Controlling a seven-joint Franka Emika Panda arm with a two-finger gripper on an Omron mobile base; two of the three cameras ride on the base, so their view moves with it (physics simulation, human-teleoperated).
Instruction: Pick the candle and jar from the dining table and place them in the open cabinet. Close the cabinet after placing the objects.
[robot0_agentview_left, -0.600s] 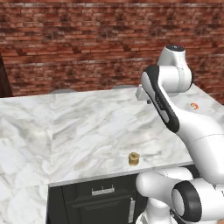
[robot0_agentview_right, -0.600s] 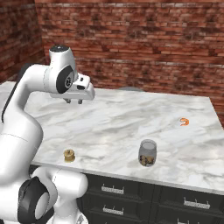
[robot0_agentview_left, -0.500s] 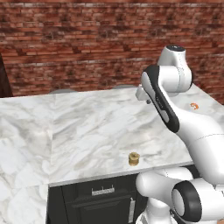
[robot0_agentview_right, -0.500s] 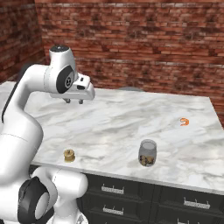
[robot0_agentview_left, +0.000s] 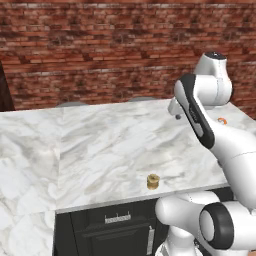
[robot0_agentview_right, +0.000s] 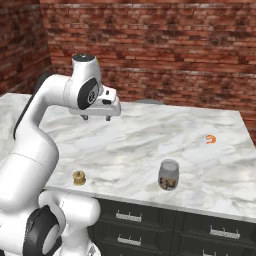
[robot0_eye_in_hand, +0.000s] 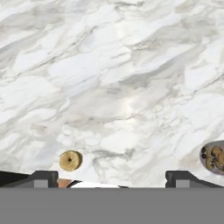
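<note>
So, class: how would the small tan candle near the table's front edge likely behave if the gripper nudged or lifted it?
The candle looks tiny and stubby, so it is probably light and unlikely to tip. It stands close to the dining table edge, so a push could send it off. Its round body might roll if knocked over, and the open gripper looks far wider.

The white arm is raised from the base, bent sharply at the elbow, and the forearm is carried level with the wrist turned downward. The gripper (robot0_agentview_right: 96, 118) is held in the air, pointing straight down, with nothing between its jaws. The two dark fingertips (robot0_eye_in_hand: 43, 178) are seen set wide apart, one at each side of the hand view
</note>
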